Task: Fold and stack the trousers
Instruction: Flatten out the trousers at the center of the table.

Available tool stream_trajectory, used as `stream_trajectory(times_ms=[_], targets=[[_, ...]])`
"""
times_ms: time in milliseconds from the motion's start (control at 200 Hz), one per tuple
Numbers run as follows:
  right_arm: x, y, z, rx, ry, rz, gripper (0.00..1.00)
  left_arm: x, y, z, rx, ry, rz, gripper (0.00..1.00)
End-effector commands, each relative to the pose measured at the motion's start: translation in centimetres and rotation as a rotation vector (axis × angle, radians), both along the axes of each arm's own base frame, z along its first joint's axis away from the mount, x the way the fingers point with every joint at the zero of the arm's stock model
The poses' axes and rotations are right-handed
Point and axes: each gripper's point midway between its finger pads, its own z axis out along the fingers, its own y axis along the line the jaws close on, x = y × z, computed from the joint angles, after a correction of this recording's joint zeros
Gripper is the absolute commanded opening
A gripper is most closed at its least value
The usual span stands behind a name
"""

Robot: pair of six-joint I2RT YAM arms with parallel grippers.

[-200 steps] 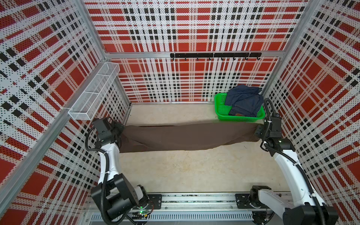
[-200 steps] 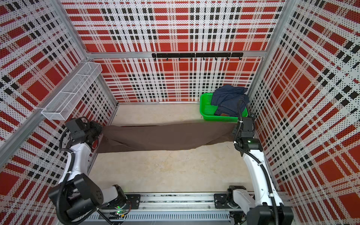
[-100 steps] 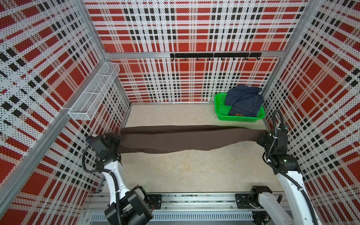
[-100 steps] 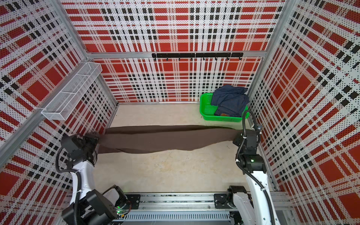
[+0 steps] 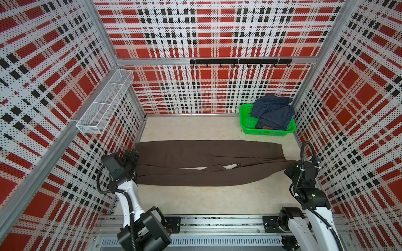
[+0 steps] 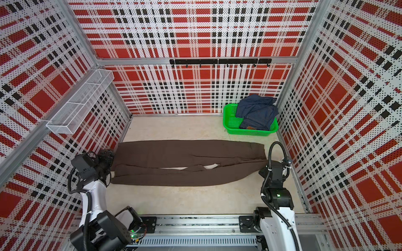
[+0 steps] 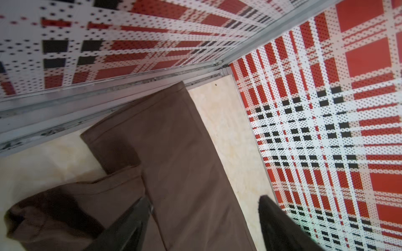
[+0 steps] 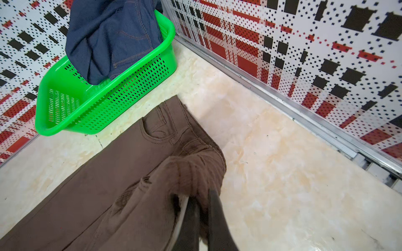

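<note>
One end is held: near the green basket (image 5: 267,132) the right pincer (image 8: 201,194) clamps the trousers (image 5: 195,156) at the waist for tension; far from it, the left pincer (image 7: 204,198) gapes empty.

Dark brown trousers (image 6: 174,156) flat between left hand (image 6: 106,157) and right hand (image 6: 263,169).

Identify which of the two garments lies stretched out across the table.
The dark brown trousers, laid out full length; the blue jeans sit bunched in the green basket.
</note>
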Motion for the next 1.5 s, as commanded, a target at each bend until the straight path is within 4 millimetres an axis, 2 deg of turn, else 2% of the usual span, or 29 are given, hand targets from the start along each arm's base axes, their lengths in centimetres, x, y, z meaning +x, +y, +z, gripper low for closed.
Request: stream_trajectory(times_ms=[0,110,286,521,691,842,1002,1188,1268,1378,1493], targets=[[0.2,-0.6,0.6,0.012,-0.046,-0.048,0.00,-0.3,-0.9,-1.5,0.013,0.084,0.003,0.86],[0.7,-0.4,0.4,0.020,-0.046,-0.039,0.00,-0.5,-0.1,-2.9,0.001,0.205,0.100,0.86],[1.5,-0.2,0.3,0.023,-0.048,-0.019,0.00,-0.9,0.8,-3.9,0.011,0.392,0.210,0.86],[2.2,0.2,0.2,0.032,-0.053,0.004,0.00,-3.6,1.9,-7.6,-0.048,0.454,0.329,0.80],[2.5,0.2,0.0,0.029,-0.048,0.011,0.00,-5.6,3.5,-9.3,-0.071,0.488,0.416,0.80],[2.8,0.3,-0.2,0.035,-0.043,0.015,0.00,-6.1,4.1,-10.9,-0.100,0.519,0.451,0.79],[2.9,0.4,-0.3,0.037,-0.042,0.017,0.00,-5.9,4.1,-12.6,-0.128,0.531,0.456,0.69],[3.0,0.3,-0.5,0.036,-0.040,0.017,0.00,-6.1,3.8,-14.4,-0.148,0.565,0.451,0.66],[3.1,0.3,-0.5,0.034,-0.037,0.016,0.00,-6.1,3.8,-14.8,-0.152,0.568,0.452,0.61],[3.2,0.2,-0.5,0.028,-0.036,0.014,0.00,-6.0,3.7,-15.1,-0.158,0.564,0.446,0.49],[3.2,0.1,-0.7,0.025,-0.032,0.010,0.00,-6.1,3.7,-15.7,-0.174,0.573,0.443,0.27]])
